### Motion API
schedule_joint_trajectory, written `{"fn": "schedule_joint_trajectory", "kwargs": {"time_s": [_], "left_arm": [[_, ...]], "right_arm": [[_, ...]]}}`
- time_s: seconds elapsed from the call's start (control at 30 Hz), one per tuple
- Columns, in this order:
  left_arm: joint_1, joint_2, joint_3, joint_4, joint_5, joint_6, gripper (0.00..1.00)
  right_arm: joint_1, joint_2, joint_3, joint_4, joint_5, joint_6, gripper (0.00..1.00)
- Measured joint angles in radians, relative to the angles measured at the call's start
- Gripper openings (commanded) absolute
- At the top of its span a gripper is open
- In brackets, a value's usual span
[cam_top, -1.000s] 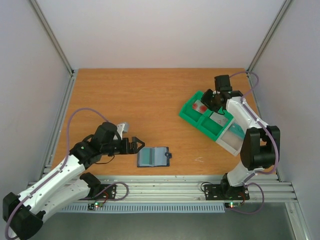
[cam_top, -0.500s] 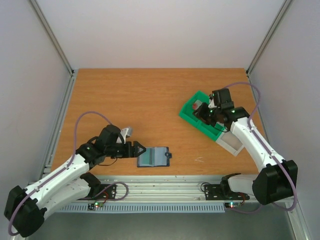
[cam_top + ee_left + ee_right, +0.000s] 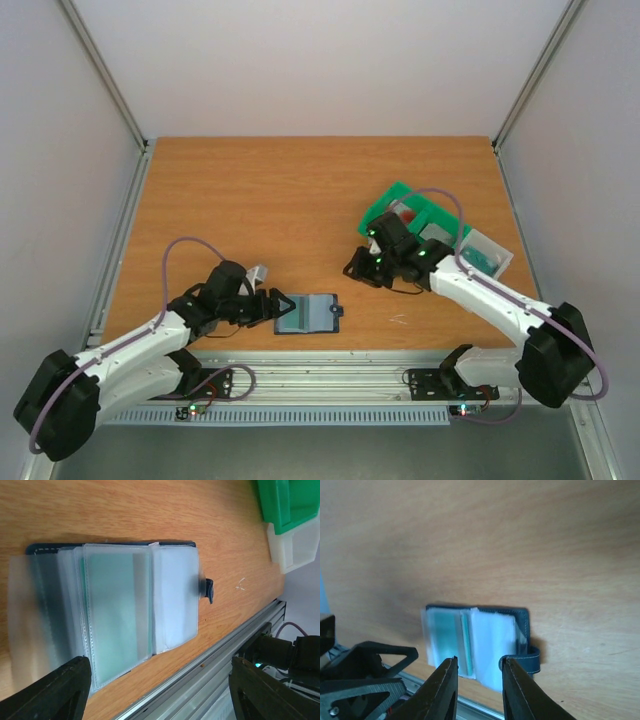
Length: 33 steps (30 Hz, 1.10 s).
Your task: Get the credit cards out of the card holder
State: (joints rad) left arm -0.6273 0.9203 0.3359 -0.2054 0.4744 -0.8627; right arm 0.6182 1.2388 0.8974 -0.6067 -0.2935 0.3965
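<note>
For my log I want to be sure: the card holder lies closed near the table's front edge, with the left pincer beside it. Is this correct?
Not quite. The card holder lies open, not closed: the left wrist view shows its clear sleeves spread flat. It does lie near the table's front edge, with the left pincer beside it.

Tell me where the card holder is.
In the top view the card holder lies open near the table's front edge, right beside the left gripper.
</note>
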Motion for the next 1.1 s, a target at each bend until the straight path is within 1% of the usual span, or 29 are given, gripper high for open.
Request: {"fn": "schedule_joint_trajectory", "kwargs": {"time_s": [0.13, 0.23, 0.27, 0.33, 0.47, 0.57, 0.67, 0.93, 1.0, 1.1], "left_arm": [[0.0, 0.024, -0.032, 0.08, 0.021, -0.051, 0.76], [0.0, 0.019, -0.041, 0.101, 0.027, -0.067, 0.77], [0.0, 0.012, -0.042, 0.101, 0.031, -0.07, 0.78], [0.0, -0.012, -0.041, 0.089, 0.032, -0.072, 0.78], [0.0, -0.093, -0.026, 0.011, 0.014, -0.06, 0.81], [0.0, -0.162, 0.0, -0.057, -0.014, -0.038, 0.84], [0.0, -0.201, 0.022, -0.105, -0.037, -0.017, 0.84], [0.0, -0.207, 0.019, -0.133, -0.041, -0.019, 0.84], [0.0, -0.207, 0.012, -0.127, -0.04, -0.02, 0.84], [0.0, -0.198, 0.002, -0.123, -0.035, -0.023, 0.84]], "right_arm": [[0.108, 0.079, -0.026, 0.074, 0.018, 0.053, 0.24], [0.172, 0.144, -0.027, 0.129, 0.024, 0.083, 0.23], [0.187, 0.185, -0.027, 0.157, 0.028, 0.099, 0.23], [0.223, 0.205, -0.026, 0.168, 0.031, 0.105, 0.23], [0.267, 0.272, -0.003, 0.19, 0.043, 0.116, 0.23], [0.286, 0.315, 0.014, 0.203, 0.053, 0.119, 0.24], [0.297, 0.367, 0.035, 0.219, 0.054, 0.12, 0.24], [0.311, 0.495, 0.085, 0.255, 0.034, 0.119, 0.23], [0.313, 0.516, 0.089, 0.261, 0.035, 0.118, 0.2], [0.313, 0.534, 0.089, 0.265, 0.035, 0.117, 0.14]]}}
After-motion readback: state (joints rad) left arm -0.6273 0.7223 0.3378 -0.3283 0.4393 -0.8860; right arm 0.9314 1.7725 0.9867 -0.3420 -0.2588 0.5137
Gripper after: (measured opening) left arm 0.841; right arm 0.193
